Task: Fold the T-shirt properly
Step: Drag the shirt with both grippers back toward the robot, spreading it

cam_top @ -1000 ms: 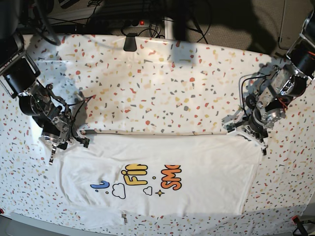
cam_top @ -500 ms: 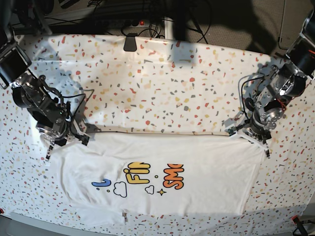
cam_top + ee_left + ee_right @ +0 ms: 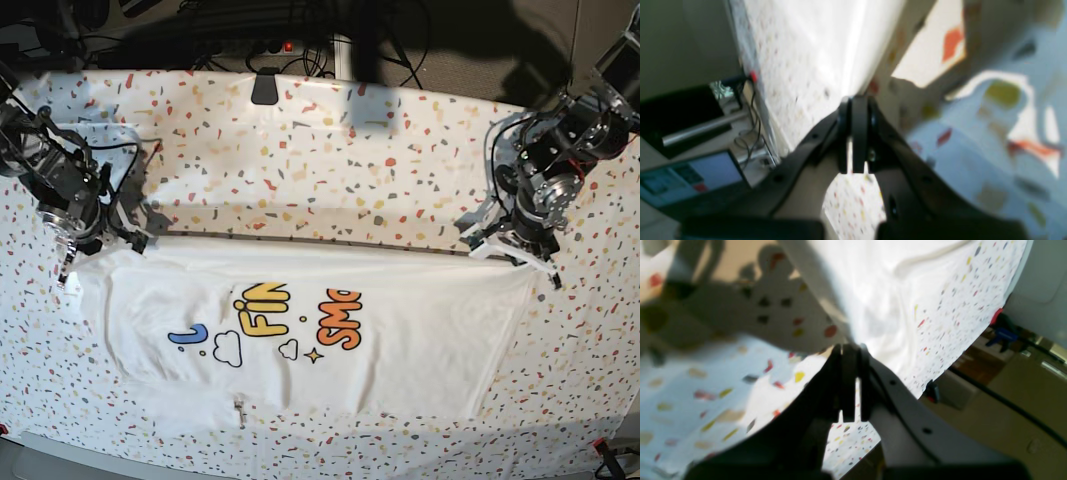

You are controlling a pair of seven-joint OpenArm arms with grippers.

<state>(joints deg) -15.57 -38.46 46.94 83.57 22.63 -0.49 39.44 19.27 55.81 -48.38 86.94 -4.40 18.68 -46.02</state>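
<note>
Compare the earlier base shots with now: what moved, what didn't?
Both arms pulled away from the near table edge, dragging the T-shirt with them: its far edge and the print now sit further up the table cover. The right gripper also shifted outward toward the table's side. Unchanged: the left gripper and right gripper stay shut on the shirt's far corners, and the shirt stays spread flat, print up.

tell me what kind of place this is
Probably a robotics lab or workshop: two arms work a T-shirt on a speckled table cover, with cables behind it and a screen off the table.
</note>
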